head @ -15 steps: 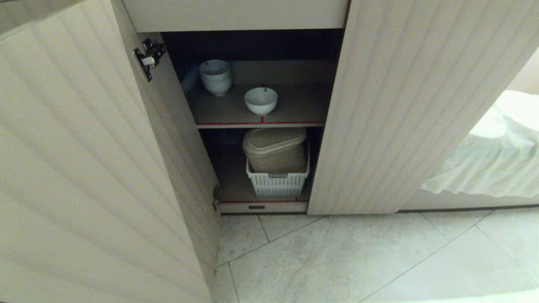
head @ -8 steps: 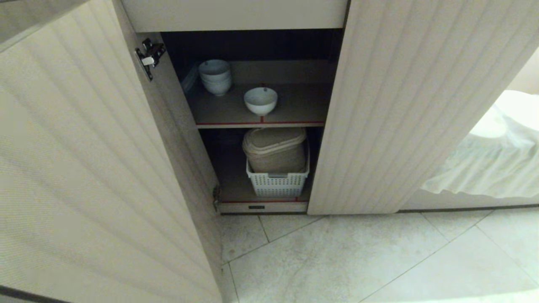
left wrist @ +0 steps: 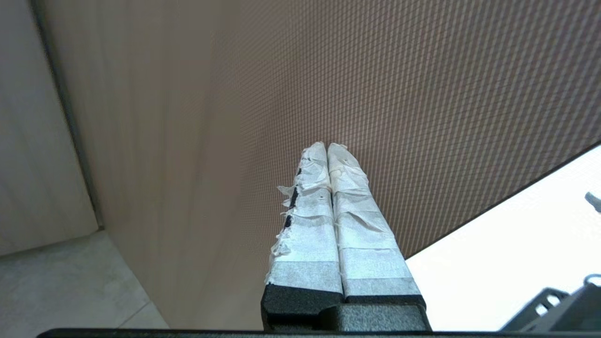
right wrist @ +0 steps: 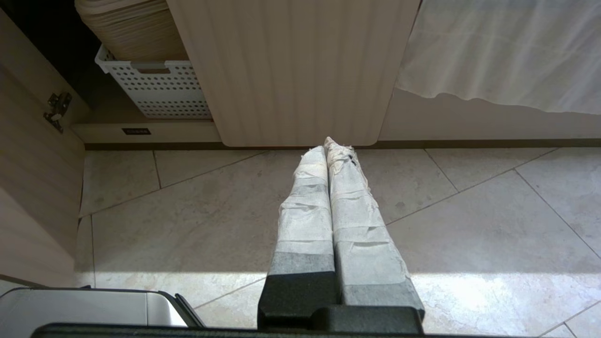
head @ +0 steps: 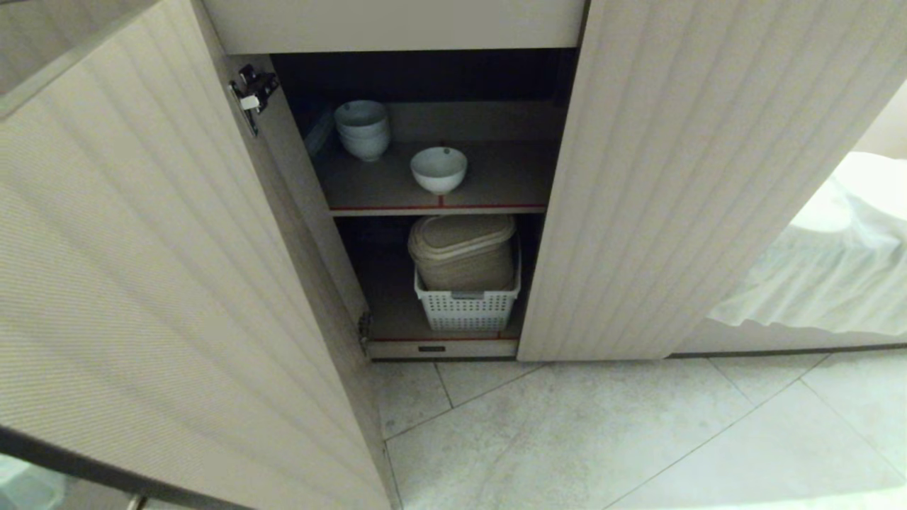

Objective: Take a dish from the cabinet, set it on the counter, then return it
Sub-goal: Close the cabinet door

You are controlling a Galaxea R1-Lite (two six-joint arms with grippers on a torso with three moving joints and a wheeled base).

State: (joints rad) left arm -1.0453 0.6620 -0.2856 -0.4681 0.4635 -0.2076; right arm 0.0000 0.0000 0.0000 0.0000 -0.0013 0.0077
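dish (head: pixel 438 169) sits upright on the upper shelf (head: pixel 496 185) of the cabinet (head: pixel 708 177), alone near the front edge, apart from the stack of bowls (head: pixel 362 129) further back to its left. i judge it light but hard, glazed and slippery, and breakable if knocked on the shelf edge; its rim looks like the best place to pinch, one finger inside and one outside. my left tool (left wrist: pixel 327 148) is pressed fully together and holds nothing, close against the back of the open left door (head: pixel 142 283). my right tool (right wrist: pixel 328 145) is likewise closed and empty, well above the tiled floor (head: pixel 638 439). room is tight: the opening between the doors is narrow, and a white basket (head: pixel 466 310) fills the lower shelf.
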